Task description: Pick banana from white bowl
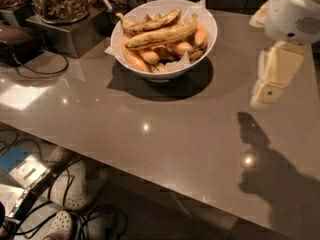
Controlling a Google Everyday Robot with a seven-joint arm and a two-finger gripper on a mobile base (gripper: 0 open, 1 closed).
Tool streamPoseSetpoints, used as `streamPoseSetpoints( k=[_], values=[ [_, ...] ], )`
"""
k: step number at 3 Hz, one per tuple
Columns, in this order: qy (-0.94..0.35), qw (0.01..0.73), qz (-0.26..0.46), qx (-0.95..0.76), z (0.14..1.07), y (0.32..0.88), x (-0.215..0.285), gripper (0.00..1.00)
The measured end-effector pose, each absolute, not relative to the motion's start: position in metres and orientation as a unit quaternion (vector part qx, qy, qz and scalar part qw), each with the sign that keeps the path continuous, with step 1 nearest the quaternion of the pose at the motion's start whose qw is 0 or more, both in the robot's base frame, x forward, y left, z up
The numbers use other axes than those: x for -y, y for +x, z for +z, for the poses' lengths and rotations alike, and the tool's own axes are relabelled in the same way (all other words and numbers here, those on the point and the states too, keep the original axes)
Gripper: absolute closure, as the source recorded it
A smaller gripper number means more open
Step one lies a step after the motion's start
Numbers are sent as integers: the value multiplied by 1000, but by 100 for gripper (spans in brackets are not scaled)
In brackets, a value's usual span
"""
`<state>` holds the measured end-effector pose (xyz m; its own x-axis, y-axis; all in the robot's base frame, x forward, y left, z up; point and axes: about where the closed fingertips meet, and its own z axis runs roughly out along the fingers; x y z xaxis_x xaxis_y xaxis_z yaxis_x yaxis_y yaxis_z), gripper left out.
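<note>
The white bowl (205, 46) stands at the back middle of the grey counter, lined with white paper and full of bananas. The banana (162, 35), long and brown-flecked, lies across the top of the pile. Shorter orange-yellow bananas (180, 48) lie under it. My gripper (270, 81) hangs at the right side of the view, cream-coloured, above the counter and to the right of the bowl, well apart from it. It holds nothing that I can see.
Glass jars of nuts (60, 1) stand on a metal stand at the back left. A dark device with a cable (20, 41) sits at the left. The counter's front edge (125, 171) runs diagonally; shoes and cables lie on the floor below.
</note>
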<state>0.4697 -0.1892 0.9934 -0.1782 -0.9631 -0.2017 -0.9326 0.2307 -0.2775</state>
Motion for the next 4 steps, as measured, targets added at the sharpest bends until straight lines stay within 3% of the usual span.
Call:
streamPoseSetpoints(
  k=[1, 4],
  values=[
    [-641, 173, -64, -745, 1010, 499, 154, 0],
    [-655, 190, -62, -728, 1017, 513, 143, 0]
  ],
)
